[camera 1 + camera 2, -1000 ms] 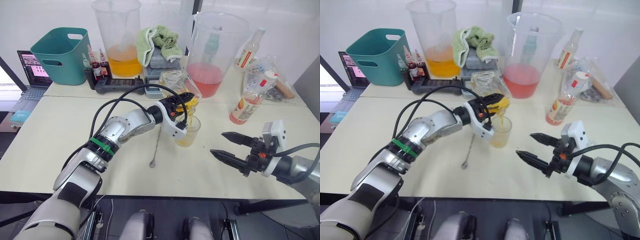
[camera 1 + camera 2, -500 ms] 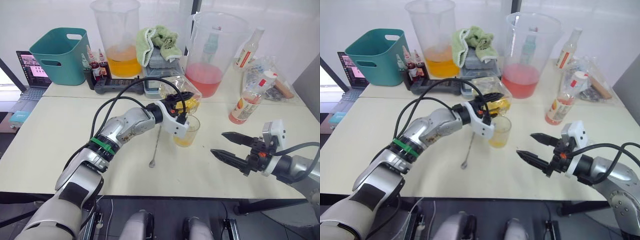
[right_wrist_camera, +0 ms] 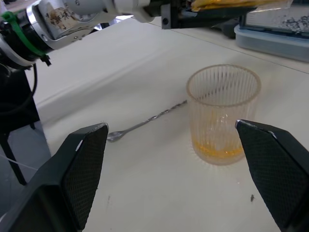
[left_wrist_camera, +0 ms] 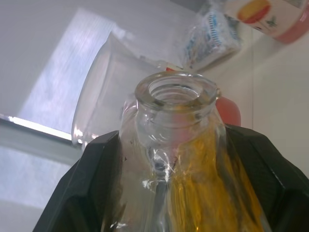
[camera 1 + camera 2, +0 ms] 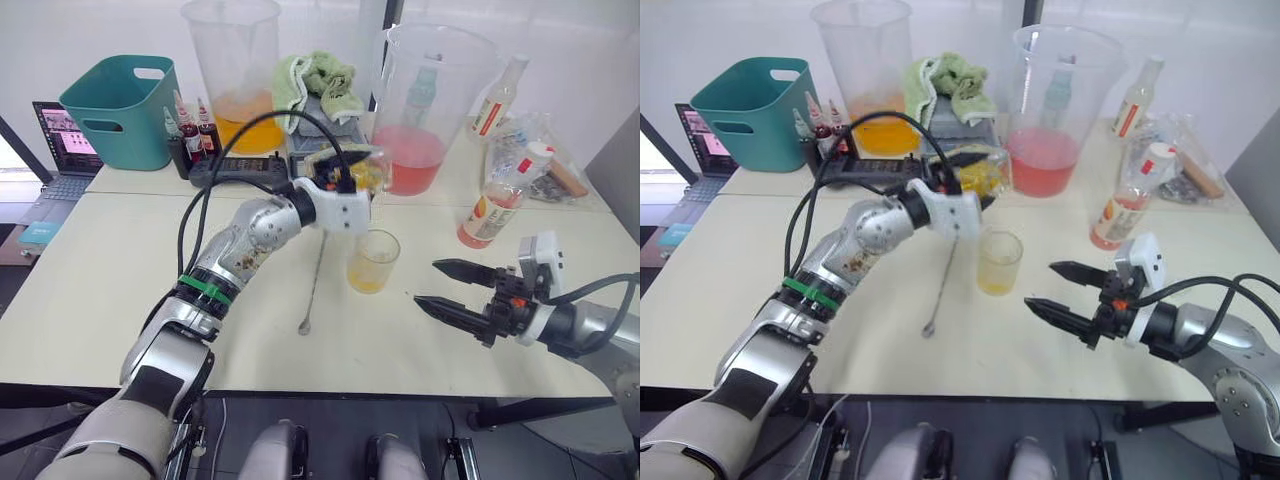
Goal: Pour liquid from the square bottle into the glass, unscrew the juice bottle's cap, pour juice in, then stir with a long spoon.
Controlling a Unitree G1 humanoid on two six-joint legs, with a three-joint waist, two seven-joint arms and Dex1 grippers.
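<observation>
The first pour looks done: the glass (image 5: 373,261) on the worktop (image 5: 100,290) holds a little amber liquid. The left gripper (image 5: 345,185) grips the square bottle (image 5: 358,172) above and behind it. The right gripper (image 5: 455,288) waits open nearby. The capped juice bottle (image 5: 497,203) and spoon (image 5: 313,283) remain untouched.

Left arm (image 5: 235,255): silver metal shell, green band, looped black cables.
Right gripper (image 5: 450,288): two pointed black fingers, white wrist block.
</observation>
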